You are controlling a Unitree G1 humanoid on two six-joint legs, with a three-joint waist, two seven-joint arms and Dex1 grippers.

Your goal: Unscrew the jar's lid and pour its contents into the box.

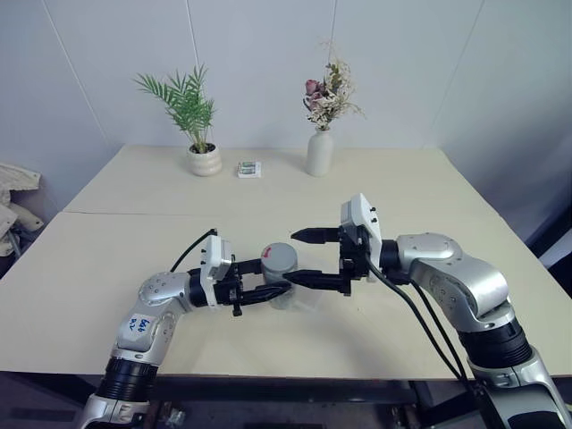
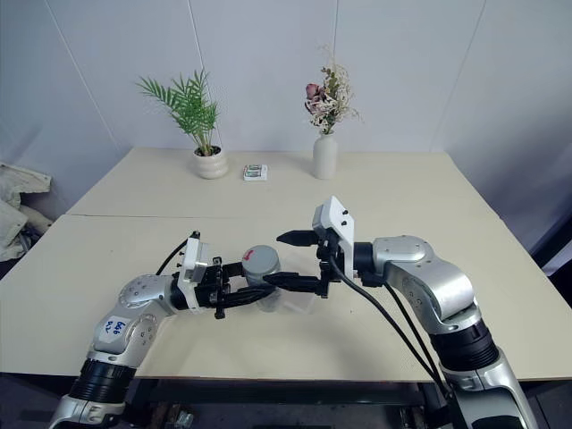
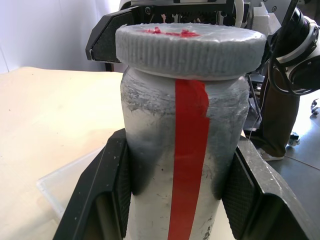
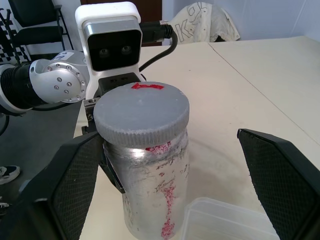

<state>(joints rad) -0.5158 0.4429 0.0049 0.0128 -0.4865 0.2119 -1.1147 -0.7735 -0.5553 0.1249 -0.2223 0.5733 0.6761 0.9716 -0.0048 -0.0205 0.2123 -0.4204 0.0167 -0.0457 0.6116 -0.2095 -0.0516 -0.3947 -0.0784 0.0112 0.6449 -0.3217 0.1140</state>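
Overhead, ribbed grey lid [image 3: 190, 50], scuffed jar [image 3: 185, 165].

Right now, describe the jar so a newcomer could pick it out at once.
Start at the cream table: at its near edge the two arms meet. The jar stands upright there, clamped in the left hand, above a clear box. Unlike the white flower vase at the back, it is silver-grey with a ribbed grey lid and a red stripe.
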